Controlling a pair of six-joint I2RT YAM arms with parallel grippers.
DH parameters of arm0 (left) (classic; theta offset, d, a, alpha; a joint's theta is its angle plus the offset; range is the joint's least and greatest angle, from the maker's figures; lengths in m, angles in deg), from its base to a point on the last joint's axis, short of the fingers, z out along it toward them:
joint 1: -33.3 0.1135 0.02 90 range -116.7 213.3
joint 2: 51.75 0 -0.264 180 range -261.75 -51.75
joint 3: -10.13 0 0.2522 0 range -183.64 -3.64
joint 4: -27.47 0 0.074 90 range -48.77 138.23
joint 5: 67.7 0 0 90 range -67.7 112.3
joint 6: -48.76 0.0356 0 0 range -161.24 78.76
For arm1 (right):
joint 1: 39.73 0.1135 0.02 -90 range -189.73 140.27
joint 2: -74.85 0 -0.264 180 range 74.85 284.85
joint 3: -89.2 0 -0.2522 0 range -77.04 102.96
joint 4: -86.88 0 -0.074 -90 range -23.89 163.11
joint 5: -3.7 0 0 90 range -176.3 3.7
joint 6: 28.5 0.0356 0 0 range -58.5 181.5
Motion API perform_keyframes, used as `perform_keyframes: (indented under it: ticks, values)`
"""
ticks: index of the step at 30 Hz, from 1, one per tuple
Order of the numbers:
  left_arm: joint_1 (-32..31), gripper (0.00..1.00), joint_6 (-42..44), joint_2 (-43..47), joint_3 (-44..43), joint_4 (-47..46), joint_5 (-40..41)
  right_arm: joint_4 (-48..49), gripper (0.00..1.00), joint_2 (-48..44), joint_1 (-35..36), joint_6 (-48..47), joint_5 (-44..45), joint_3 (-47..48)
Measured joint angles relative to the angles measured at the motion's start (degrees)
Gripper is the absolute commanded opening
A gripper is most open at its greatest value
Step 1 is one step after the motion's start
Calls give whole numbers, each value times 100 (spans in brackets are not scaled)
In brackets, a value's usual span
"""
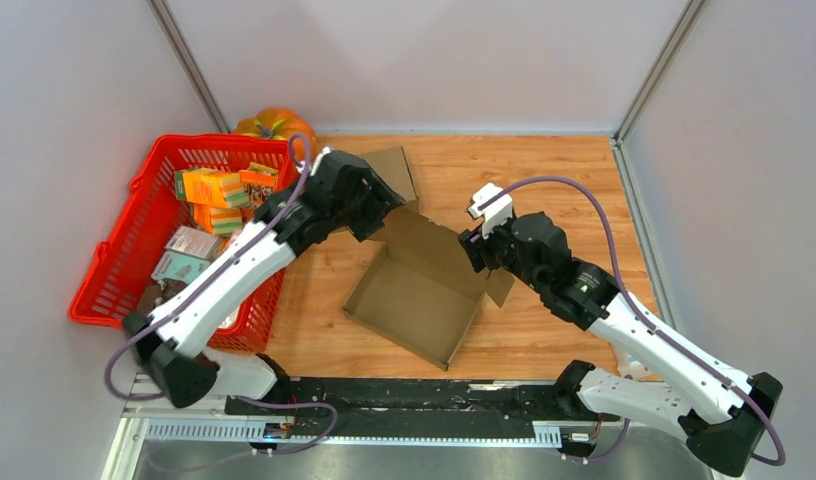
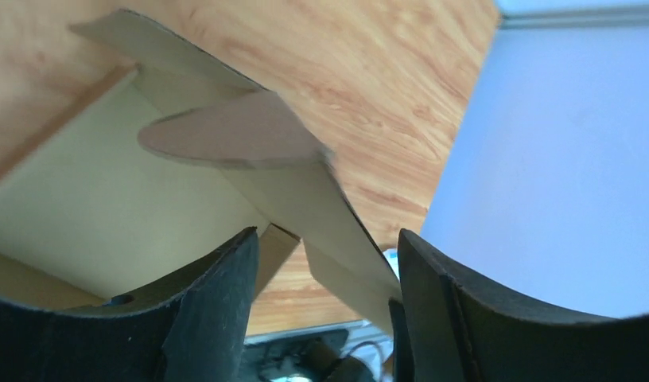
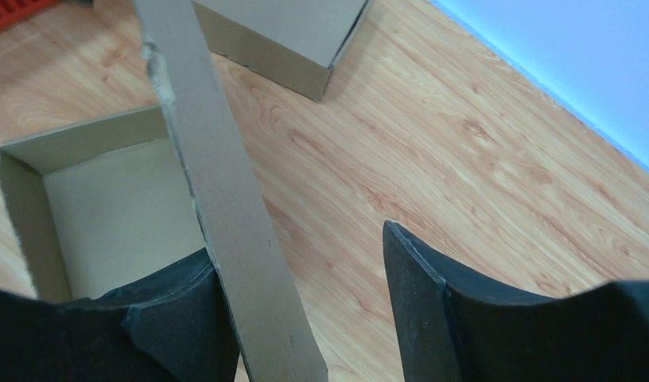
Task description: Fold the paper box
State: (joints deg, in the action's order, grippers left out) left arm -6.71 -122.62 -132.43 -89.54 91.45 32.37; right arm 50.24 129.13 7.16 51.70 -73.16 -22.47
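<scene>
Top external view shows the paper box (image 1: 416,295) open at the middle of the table (image 1: 564,200), lid (image 1: 424,238) raised. Left claw (image 2: 329,270) gapes around a flap (image 2: 305,199) edge; right claw (image 3: 301,270) gapes, a side strip (image 3: 226,207) against one finger (image 3: 178,318). Unpinched, the lid may flop back. Only the wrist views show those gaps
</scene>
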Motion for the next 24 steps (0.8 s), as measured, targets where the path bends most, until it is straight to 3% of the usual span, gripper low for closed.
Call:
perform_keyframes:
  ticks: [4,7,10,15,20,24]
  values:
    - [81,73,2116,1574,1082,-1338,-48,-48,73,0,-103,-76,-527,0]
    - [114,72,4214,2894,1672,-2011,-208,-157,73,81,-245,-157,-925,90]
    - [140,68,6247,3545,1827,-2175,-610,-297,73,280,-402,-295,-1222,299]
    - [149,68,8260,2708,1930,-2149,-678,-442,73,575,-579,-424,-1587,603]
    - [264,68,9097,1335,1908,-2118,-610,-481,72,675,-643,-507,-1788,699]
    - [763,59,9427,782,1486,-2002,-1062,-568,72,680,-719,-538,-1869,699]
